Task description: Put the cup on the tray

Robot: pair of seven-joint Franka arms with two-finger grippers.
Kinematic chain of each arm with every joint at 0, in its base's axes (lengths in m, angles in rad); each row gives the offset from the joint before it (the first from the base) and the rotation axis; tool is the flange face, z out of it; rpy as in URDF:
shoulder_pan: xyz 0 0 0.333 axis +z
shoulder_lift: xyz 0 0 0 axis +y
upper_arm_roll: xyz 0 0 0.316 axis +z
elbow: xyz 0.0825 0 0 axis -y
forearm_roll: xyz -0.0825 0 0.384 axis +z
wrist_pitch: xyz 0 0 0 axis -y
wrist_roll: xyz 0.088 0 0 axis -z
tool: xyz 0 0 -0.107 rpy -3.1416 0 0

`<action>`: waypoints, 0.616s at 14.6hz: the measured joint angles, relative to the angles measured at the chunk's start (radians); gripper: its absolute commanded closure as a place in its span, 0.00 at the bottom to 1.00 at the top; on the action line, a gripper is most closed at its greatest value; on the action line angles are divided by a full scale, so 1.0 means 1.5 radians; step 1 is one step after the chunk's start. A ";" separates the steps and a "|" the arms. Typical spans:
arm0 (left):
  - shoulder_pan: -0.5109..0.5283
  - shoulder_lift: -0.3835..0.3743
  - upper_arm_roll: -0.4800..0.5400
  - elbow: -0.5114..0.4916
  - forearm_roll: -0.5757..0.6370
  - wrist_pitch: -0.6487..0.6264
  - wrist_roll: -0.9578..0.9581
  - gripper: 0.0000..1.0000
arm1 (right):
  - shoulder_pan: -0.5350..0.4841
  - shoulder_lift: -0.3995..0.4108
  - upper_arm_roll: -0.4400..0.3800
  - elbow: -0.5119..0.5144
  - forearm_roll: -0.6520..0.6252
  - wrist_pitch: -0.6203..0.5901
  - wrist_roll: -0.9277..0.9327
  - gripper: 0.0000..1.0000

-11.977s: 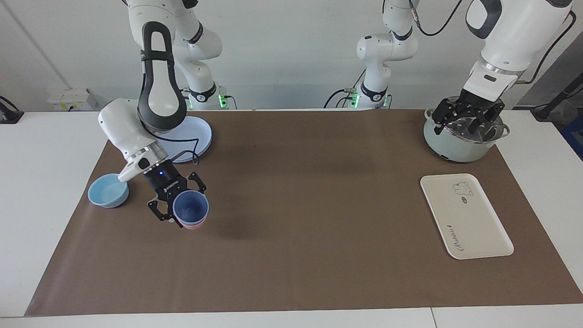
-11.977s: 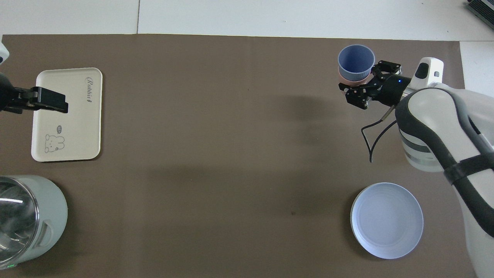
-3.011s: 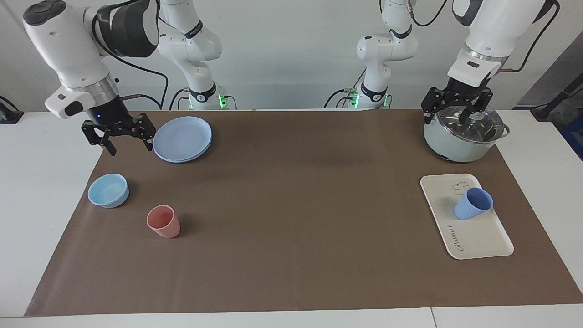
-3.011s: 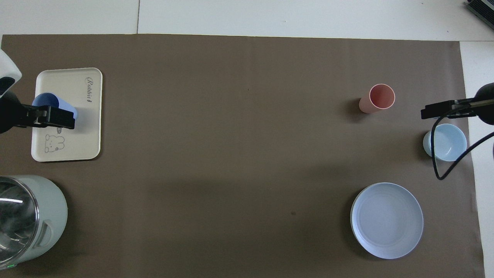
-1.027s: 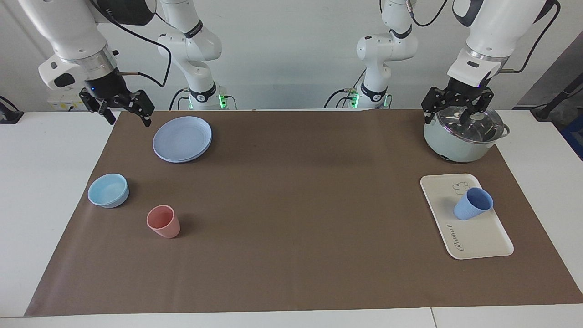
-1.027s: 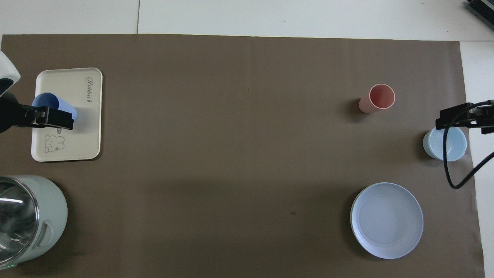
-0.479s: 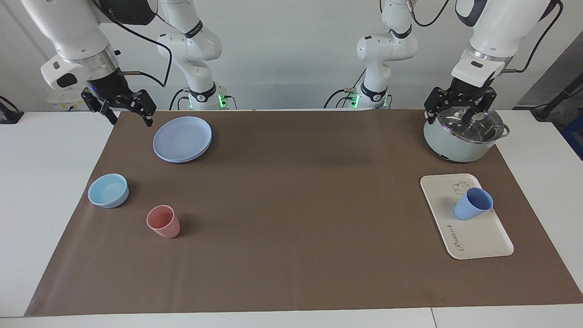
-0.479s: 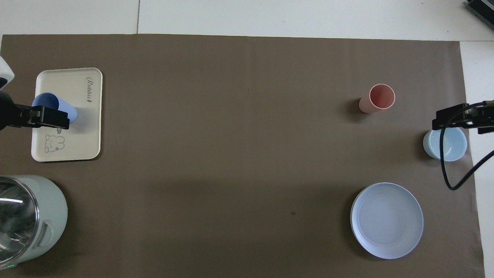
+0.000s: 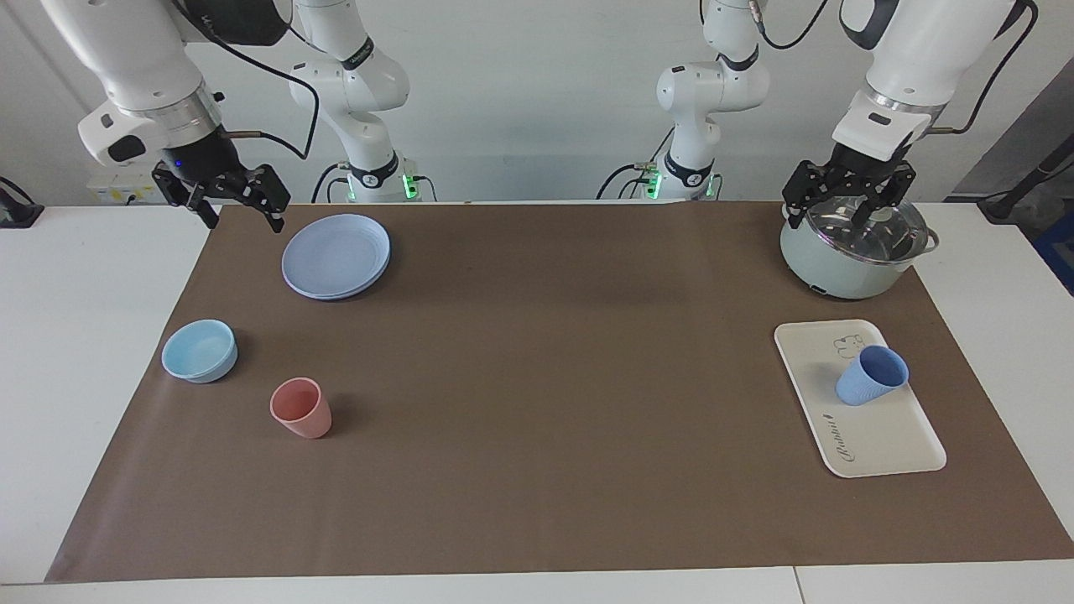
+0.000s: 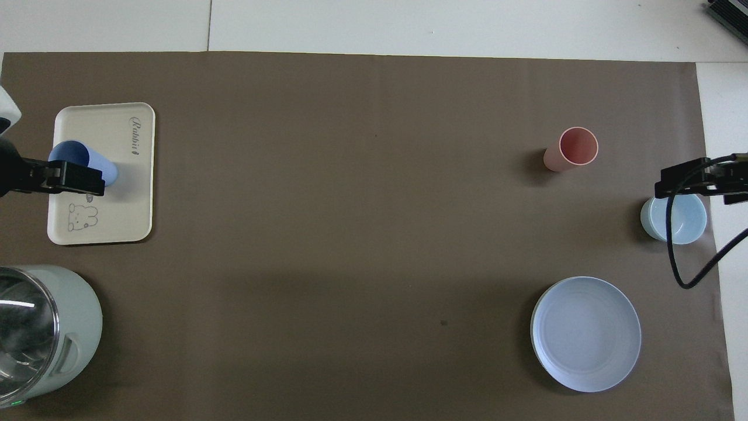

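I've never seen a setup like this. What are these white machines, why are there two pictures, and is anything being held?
They are two robot arms, each ending in a two-finger claw. One picture looks at them across the table; the other looks down from above their end. On the brown mat lie a cream tray with a blue cup on it, a lidded pot, a round plate, a light-blue bowl and a pink cup. The left claw hangs open above the tray; the right claw hangs open beside the plate. Neither holds anything.
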 measured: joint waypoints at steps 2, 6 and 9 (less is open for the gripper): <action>0.000 0.000 0.000 0.000 0.000 0.000 0.000 0.00 | 0.010 0.000 -0.006 0.000 0.000 0.000 0.000 0.00; 0.000 0.000 0.001 0.000 0.000 0.000 0.000 0.00 | 0.014 0.000 -0.010 0.000 0.000 0.000 0.000 0.00; 0.000 0.000 0.001 0.000 0.000 0.000 0.000 0.00 | 0.017 0.000 -0.012 0.000 0.000 0.000 0.000 0.00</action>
